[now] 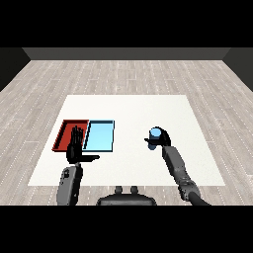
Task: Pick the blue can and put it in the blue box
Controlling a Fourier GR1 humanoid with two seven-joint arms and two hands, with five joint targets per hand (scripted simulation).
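Right hand curled round blue can; can probably light, rigid, smooth; hold at mid-body. Left hand spread.

Table matt white, smooth; floor pale wood planks; blue can smooth, slight sheen.

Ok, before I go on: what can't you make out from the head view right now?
- Small blue can: its top and part of its side show; the black right hand curled round it covers the rest, so whether it rests on the white table or is lifted is unclear.
- Flat red tray: the raised black left hand hides part of its floor.
- Light blue tray: any shallow contents are too small to tell.
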